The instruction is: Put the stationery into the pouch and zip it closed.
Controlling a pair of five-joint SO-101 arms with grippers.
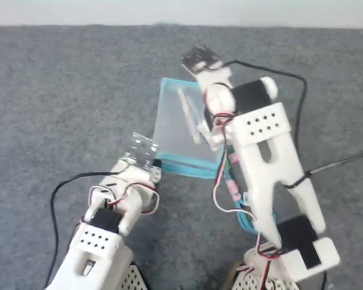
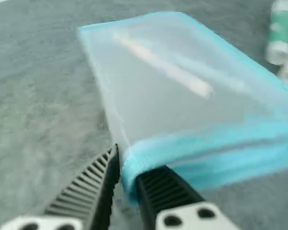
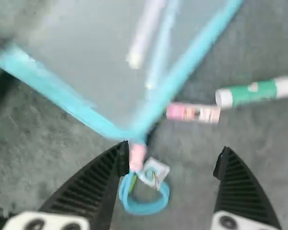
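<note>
Pouch: the pouch (image 1: 181, 130) is translucent with a blue border. It is held up by one corner over the grey table (image 1: 60, 90) between the two arms.
Left gripper: the left gripper (image 2: 128, 165) is at the near corner of the pouch, on the side away from the right arm (image 1: 263, 130). Its two ribbed fingers are clenched on the blue border there.
Right gripper: the right gripper (image 3: 174, 149) stands over the other near corner of the pouch. Its fingers are spread wide and grasp nothing.
Zip pull: the zip pull (image 3: 136, 154) is a pink tab at this second corner. It is just beside one finger of the right gripper and well apart from the other one. I cannot tell if it touches the near finger.
Blue loop: a blue loop (image 3: 144, 199) hangs from the zip pull and lies on the table between the open fingers, with a small tag next to it.
Inside the pouch: a long pale item (image 1: 189, 112) shows through the wall. A second, fainter one lies beside it, too blurred to name.
Outside the pouch: a pink item (image 3: 192, 112) lies on the table just beside the side edge of the pouch. A green and white stick (image 3: 257, 91) lies near it, a little farther out.
Zip: I cannot tell if it is open or closed.
Right arm: in the high view it covers the side of the pouch nearest to it.
</note>
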